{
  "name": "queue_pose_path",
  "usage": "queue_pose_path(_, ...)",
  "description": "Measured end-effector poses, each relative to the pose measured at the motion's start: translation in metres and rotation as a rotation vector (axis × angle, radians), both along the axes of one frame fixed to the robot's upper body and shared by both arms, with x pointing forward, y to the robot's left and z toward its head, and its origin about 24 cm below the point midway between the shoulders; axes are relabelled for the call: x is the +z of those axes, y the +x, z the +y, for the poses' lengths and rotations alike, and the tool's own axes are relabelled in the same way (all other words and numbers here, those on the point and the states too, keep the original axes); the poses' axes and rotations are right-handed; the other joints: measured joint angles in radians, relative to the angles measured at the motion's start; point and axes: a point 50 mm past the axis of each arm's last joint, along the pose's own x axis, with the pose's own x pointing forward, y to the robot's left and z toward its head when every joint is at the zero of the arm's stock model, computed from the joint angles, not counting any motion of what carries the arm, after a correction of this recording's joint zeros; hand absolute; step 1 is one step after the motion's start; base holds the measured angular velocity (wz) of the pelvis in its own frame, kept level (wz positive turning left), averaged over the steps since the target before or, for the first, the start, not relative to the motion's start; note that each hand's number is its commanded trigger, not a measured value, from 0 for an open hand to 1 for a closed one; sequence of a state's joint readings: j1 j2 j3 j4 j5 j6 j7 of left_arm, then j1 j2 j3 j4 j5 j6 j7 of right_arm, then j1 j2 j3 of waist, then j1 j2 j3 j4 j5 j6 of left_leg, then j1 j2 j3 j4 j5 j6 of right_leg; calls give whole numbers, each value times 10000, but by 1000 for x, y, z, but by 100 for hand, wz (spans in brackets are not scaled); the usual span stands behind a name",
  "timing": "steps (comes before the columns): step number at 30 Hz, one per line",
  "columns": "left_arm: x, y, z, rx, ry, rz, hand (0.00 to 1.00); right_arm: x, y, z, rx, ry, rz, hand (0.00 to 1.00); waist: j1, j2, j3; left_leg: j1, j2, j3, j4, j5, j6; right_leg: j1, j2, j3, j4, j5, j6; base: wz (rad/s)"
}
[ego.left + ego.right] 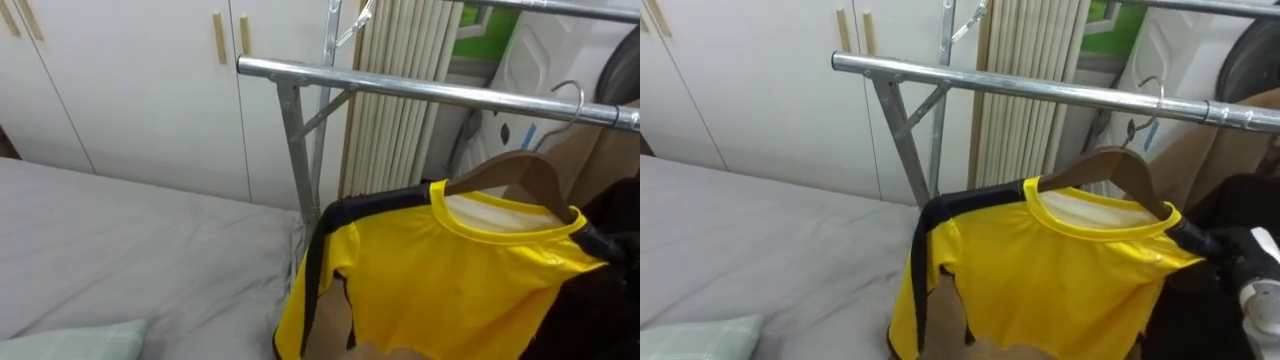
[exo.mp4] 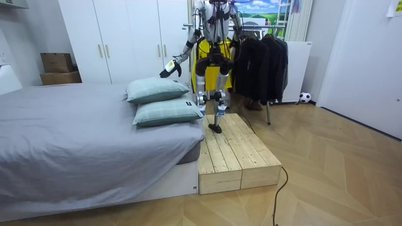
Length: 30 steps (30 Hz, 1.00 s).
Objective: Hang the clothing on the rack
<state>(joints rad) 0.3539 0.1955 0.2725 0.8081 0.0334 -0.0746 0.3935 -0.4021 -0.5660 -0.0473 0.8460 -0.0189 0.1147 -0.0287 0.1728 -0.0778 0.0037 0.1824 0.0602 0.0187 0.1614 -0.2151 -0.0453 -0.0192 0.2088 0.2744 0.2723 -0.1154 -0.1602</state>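
You are looking at the yellow shirt [image 1: 450, 280] hanging on its wooden hanger [image 1: 520, 175], the hook still in front of the metal rail [image 1: 420, 88] beside the bed [image 1: 120, 250]. Your right hand [image 1: 1262, 285] is showing at the shirt's shoulder, and your left hand [image 2: 168, 68] is reaching out above the pillows [image 2: 157, 90]. You cannot tell how far open the right one is, but the left one is fully open.

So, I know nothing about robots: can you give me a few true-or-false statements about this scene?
1. The shirt on the hanger is yellow. True.
2. The hanger is blue plastic. False: it is wooden, with a metal hook.
3. Two pillows lie on the bed. True.
4. The robot stands on the bed. False: it stands on a wooden platform beside the bed.
5. Dark clothes hang on the rack. True.
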Motion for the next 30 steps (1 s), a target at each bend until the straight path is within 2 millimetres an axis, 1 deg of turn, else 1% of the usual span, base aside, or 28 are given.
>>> queue_pose_path(1,-2,-7,2,-235,-15,411,0,1,2,-1,-73,16,19,100,20,-2,-75,44,-1,21,-5,-14,16,54,-2,28,-10,-1,0,-9)
queue_pose_path(3,-3,-13,5,-458,-46,796,0,3,4,-2,-202,82,66,100,113,-62,-134,82,-20,27,4,-54,22,106,-1,132,-8,-6,2,-14)
queue_pose_path(4,-4,-14,5,-561,-86,898,0,5,6,-2,-201,134,88,100,200,-58,-134,66,-49,16,-15,-82,-6,143,2,207,-2,-6,2,-18)
queue_pose_path(6,-5,-16,5,-724,-182,1053,0,5,6,-2,-39,201,194,100,263,-63,-131,49,-56,15,-22,-111,-24,284,5,224,-14,-14,17,-6)
queue_pose_path(8,-6,-16,4,-869,-203,1164,0,3,6,-2,59,270,310,100,268,-30,-140,214,-30,60,-76,-118,-30,391,31,142,-68,-22,32,5)
queue_pose_path(9,-6,-16,4,-938,-201,1166,0,2,6,-2,71,336,349,100,245,30,-133,332,-1,115,-119,-122,-24,373,45,-12,-103,-26,37,14)
queue_pose_path(10,-6,-15,4,-990,-205,1163,0,-1,4,-2,66,450,488,100,258,-37,-95,355,2,259,-118,-122,-22,390,39,-59,-152,-45,41,14)
queue_pose_path(12,-5,-14,4,-1081,-261,1137,0,-4,3,-1,160,592,690,100,262,-46,-92,349,-6,364,-116,-134,-3,372,25,-57,-110,-118,55,9)
queue_pose_path(15,-5,-13,4,-1345,-235,1222,0,-9,2,2,481,793,1122,100,270,-58,-103,183,-15,327,-78,-134,-1,341,16,-60,-36,-156,57,2)
queue_pose_path(17,-5,-10,4,-1502,-229,1237,0,-11,1,3,544,945,1242,100,283,-83,-114,38,-31,185,-60,-134,-1,179,3,-109,53,-156,52,5)
queue_pose_path(18,-5,-9,5,-1686,-202,1302,0,-12,1,4,605,995,1313,100,303,-104,-121,-43,-38,45,-53,-134,-1,107,1,-134,58,-149,48,6)
queue_pose_path(21,-4,-7,7,-1792,-195,1262,0,-17,0,6,854,1283,1598,100,411,-142,-127,-118,-36,31,-36,-134,-2,34,-2,-171,43,-146,42,3)
queue_pose_path(23,-3,-3,7,-2038,-169,1251,0,-19,0,5,823,1486,1754,100,558,-186,-110,-167,-35,40,29,-134,-2,-9,-10,-230,75,-131,20,4)
queue_pose_path(26,-1,0,8,-2311,-94,1241,0,-18,2,4,760,1683,1883,100,607,-246,-77,-229,-23,42,25,-135,-2,-20,-32,-335,35,-144,-1,12)
queue_pose_path(27,-1,1,8,-2335,-71,1207,0,-16,4,4,779,1750,1901,100,659,-260,-72,-253,-19,34,28,-134,-2,-40,-28,-318,28,-148,-7,0)
queue_pose_path(28,0,2,9,-2349,-57,1185,0,-14,7,5,820,1902,1905,100,669,-285,-85,-306,-16,18,29,-134,-2,-85,-28,-309,27,-154,-16,0)
queue_pose_path(30,1,4,10,-2388,-30,1114,0,-12,11,7,961,2076,1921,100,680,-302,-76,-325,-1,14,28,-133,-3,-94,-25,-331,8,-151,-26,4)
